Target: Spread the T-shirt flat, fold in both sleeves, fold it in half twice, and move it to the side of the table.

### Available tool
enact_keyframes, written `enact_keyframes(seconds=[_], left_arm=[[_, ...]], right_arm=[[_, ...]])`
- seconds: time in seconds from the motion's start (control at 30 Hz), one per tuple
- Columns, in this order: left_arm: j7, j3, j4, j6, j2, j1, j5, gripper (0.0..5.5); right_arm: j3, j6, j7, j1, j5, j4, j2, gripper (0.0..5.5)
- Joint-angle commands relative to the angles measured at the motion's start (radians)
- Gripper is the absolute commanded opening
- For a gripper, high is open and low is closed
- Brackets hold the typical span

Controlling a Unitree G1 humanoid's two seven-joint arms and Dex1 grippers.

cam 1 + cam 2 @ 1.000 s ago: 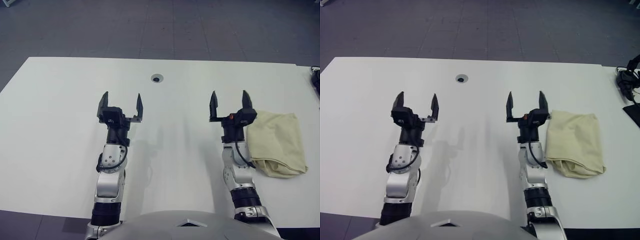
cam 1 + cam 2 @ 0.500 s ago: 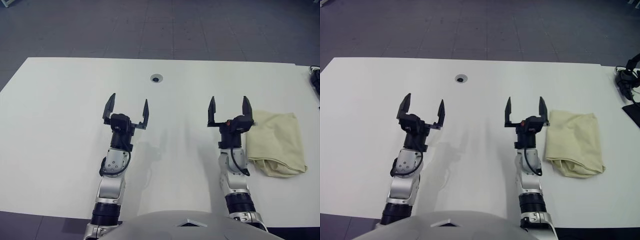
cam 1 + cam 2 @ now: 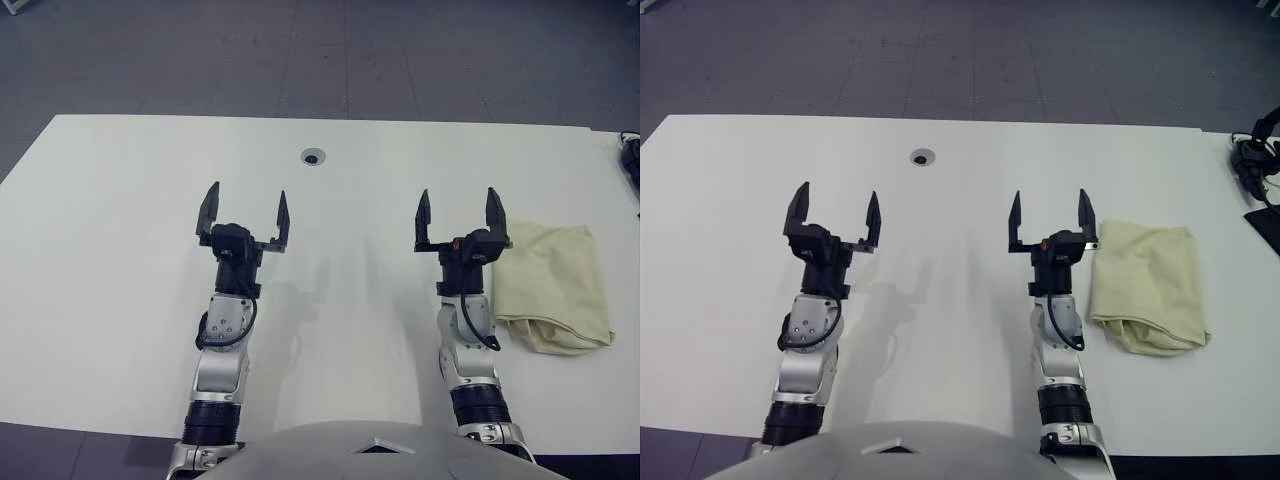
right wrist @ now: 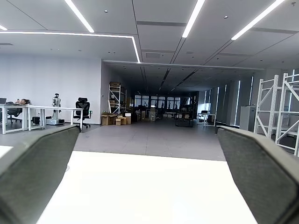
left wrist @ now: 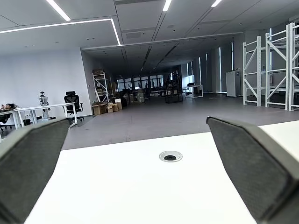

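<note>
Left gripper point(image 3: 245, 203) has shifted slightly back to the left since half a second ago; right gripper point(image 3: 458, 200) has hardly moved. Both hover empty above the table point(image 3: 120, 220), fingers spread wide. One T-shirt point(image 3: 552, 285) lies as a folded bundle at the table's right side, just beside the right arm. Task appears complete, though the fold count is hard to confirm. Count: one T-shirt, two grippers.
</note>
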Motion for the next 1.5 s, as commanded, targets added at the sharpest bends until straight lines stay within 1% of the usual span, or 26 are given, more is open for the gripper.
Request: enact_keyframes(seconds=[0.03, 0.47, 0.6, 1.07, 1.2, 1.37, 1.4, 1.43, 1.47, 1.5], left_arm=[[-0.001, 0.002, 0.022, -0.004, 0.004, -0.019, 0.001, 5.38], [-0.001, 0.008, 0.009, 0.003, 0.004, -0.012, -0.001, 5.38], [-0.011, 0.037, 0.010, 0.074, -0.009, -0.014, -0.081, 5.38], [-0.008, 0.033, -0.016, 0.073, 0.005, -0.001, -0.053, 5.38], [-0.022, 0.054, -0.009, 0.128, -0.005, -0.006, -0.124, 5.38], [-0.026, 0.047, -0.020, 0.124, 0.000, -0.003, -0.105, 5.38], [-0.027, 0.044, -0.022, 0.121, 0.001, -0.003, -0.099, 5.40], [-0.029, 0.042, -0.021, 0.118, 0.001, -0.004, -0.096, 5.40], [-0.030, 0.041, -0.017, 0.115, 0.001, -0.005, -0.096, 5.20], [-0.031, 0.041, -0.014, 0.114, 0.001, -0.006, -0.096, 5.12]], right_arm=[[-0.008, -0.002, -0.003, -0.014, 0.001, 0.000, 0.006, 5.36], [-0.003, 0.006, 0.011, -0.012, 0.007, -0.014, 0.006, 5.36], [-0.005, 0.011, 0.011, -0.011, 0.006, -0.017, 0.007, 5.36], [-0.003, 0.017, 0.014, -0.001, 0.011, -0.044, 0.009, 5.36], [0.002, 0.014, 0.020, 0.004, 0.012, -0.052, 0.010, 5.36], [0.004, 0.017, 0.029, 0.003, 0.015, -0.054, 0.009, 5.36], [0.008, 0.015, 0.037, 0.005, 0.019, -0.056, 0.007, 5.17], [0.012, 0.010, 0.045, 0.007, 0.021, -0.057, 0.005, 5.10], [0.013, 0.003, 0.046, 0.009, 0.016, -0.057, 0.003, 4.98], [0.012, -0.004, 0.044, 0.010, 0.011, -0.055, 0.004, 4.80]])
